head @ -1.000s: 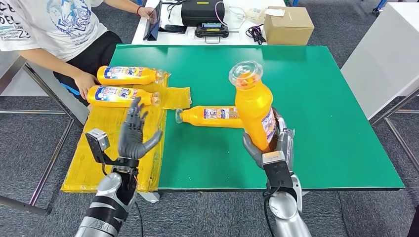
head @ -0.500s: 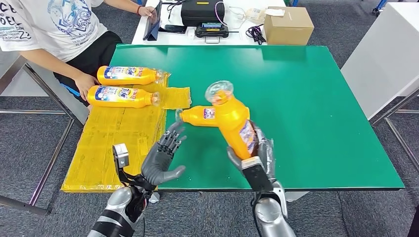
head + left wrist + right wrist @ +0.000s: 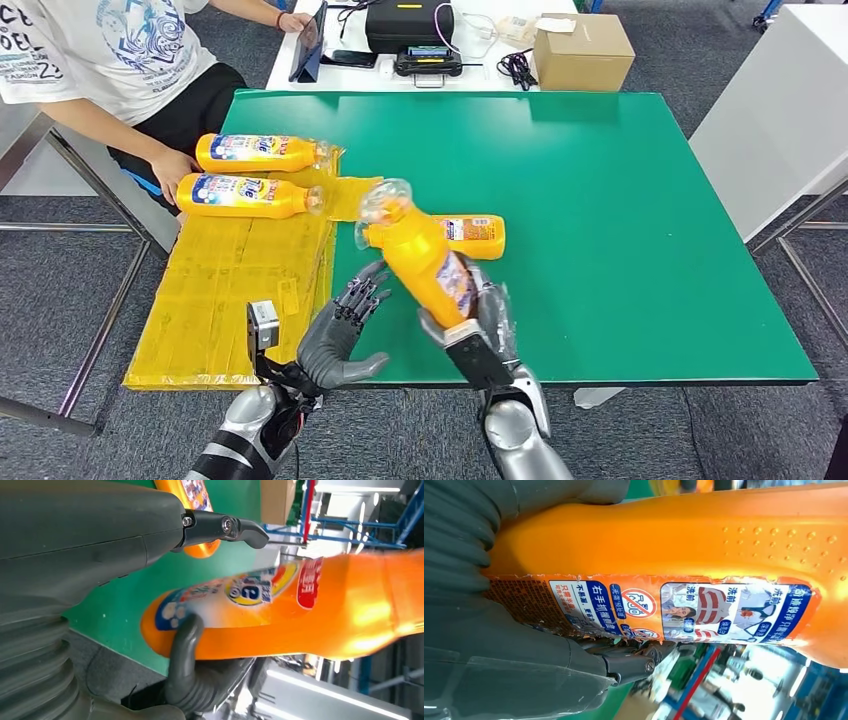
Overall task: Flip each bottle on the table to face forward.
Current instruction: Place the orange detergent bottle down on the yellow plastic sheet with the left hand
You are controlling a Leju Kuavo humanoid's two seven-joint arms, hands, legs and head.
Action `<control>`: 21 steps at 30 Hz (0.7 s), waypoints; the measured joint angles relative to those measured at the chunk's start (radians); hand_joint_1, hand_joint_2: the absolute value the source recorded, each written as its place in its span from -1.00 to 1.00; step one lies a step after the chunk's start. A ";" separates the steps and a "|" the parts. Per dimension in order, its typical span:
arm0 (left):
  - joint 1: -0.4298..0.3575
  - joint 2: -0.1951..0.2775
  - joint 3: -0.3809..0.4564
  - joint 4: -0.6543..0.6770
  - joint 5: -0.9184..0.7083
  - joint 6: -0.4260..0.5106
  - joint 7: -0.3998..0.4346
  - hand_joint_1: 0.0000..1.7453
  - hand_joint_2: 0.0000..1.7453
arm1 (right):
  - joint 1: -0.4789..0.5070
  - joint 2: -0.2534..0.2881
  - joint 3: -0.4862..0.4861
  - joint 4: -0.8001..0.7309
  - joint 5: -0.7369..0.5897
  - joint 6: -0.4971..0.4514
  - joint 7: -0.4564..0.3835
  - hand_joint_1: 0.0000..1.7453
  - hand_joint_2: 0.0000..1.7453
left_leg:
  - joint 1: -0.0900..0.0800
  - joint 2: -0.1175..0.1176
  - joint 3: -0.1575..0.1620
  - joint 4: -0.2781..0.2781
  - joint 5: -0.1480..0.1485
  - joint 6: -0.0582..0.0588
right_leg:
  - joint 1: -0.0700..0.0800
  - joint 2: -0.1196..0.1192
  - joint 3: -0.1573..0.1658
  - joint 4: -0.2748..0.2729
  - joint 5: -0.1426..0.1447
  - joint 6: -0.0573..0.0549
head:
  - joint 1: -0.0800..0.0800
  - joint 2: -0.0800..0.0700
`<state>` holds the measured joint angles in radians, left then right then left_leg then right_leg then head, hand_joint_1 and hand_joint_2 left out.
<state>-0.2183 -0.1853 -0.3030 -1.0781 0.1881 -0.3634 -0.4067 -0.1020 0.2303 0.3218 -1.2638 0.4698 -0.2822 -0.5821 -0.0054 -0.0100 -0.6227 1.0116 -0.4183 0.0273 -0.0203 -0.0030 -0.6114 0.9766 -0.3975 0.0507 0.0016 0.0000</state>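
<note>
Our right robot hand (image 3: 478,318) grips the base of an orange bottle (image 3: 425,258), holding it off the green worktop (image 3: 620,230) and tilted, its clear cap leaning up and to the left. In the right wrist view we see the fingers (image 3: 624,665) wrapped round the labelled lower part (the label there is the back one, with small pictograms). Our left robot hand (image 3: 340,335) hovers just beside that bottle at the near edge of the worktop, fingers spread and holding nothing; in the left wrist view our right hand's thumb (image 3: 182,660) lies in front of the bottle's front label.

Behind the held bottle a second bottle (image 3: 470,231) lies flat on the worktop, partly hidden. Farther left, two more bottles (image 3: 262,152) and (image 3: 245,194) lie side by side on a yellow sheet (image 3: 235,290), labels up, caps to the right. A person (image 3: 110,60) sits at the far left corner, one hand (image 3: 170,165) near those bottles.
</note>
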 joint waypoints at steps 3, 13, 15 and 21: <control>-0.007 -0.001 -0.001 0.004 -0.007 0.039 0.008 -1.00 1.00 | -0.010 0.020 0.053 0.039 0.020 0.001 0.006 1.00 1.00 | 0.001 0.000 0.000 0.000 0.000 0.000 | 0.001 0.000 0.000 0.000 0.000 0.000 | 0.000 0.000; -0.047 -0.017 0.030 0.030 0.038 0.134 0.015 -1.00 1.00 | -0.055 0.051 0.200 0.174 0.024 0.006 0.025 1.00 1.00 | 0.000 0.000 0.000 0.000 0.000 0.000 | 0.000 0.000 0.000 0.000 0.000 0.000 | 0.000 0.000; -0.050 -0.019 0.034 0.030 0.044 0.146 0.014 -1.00 1.00 | -0.069 0.051 0.208 0.197 0.021 0.007 0.025 1.00 1.00 | 0.000 0.000 0.000 0.000 0.000 0.000 | 0.000 0.000 0.000 0.000 0.000 0.000 | 0.000 0.000; -0.055 -0.019 0.056 0.030 0.101 0.120 0.019 -1.00 1.00 | -0.097 0.052 0.224 0.266 0.015 0.006 0.023 1.00 1.00 | 0.000 0.000 0.000 0.000 0.000 0.000 | 0.000 0.000 -0.001 0.000 0.000 0.000 | 0.000 0.000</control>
<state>-0.2733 -0.2045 -0.2473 -1.0485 0.2890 -0.2431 -0.3874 -0.1986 0.2823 0.5461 -0.9979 0.4849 -0.2764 -0.5587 -0.0053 -0.0101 -0.6226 1.0117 -0.4179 0.0272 -0.0203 -0.0028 -0.6121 0.9766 -0.3975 0.0506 0.0015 0.0000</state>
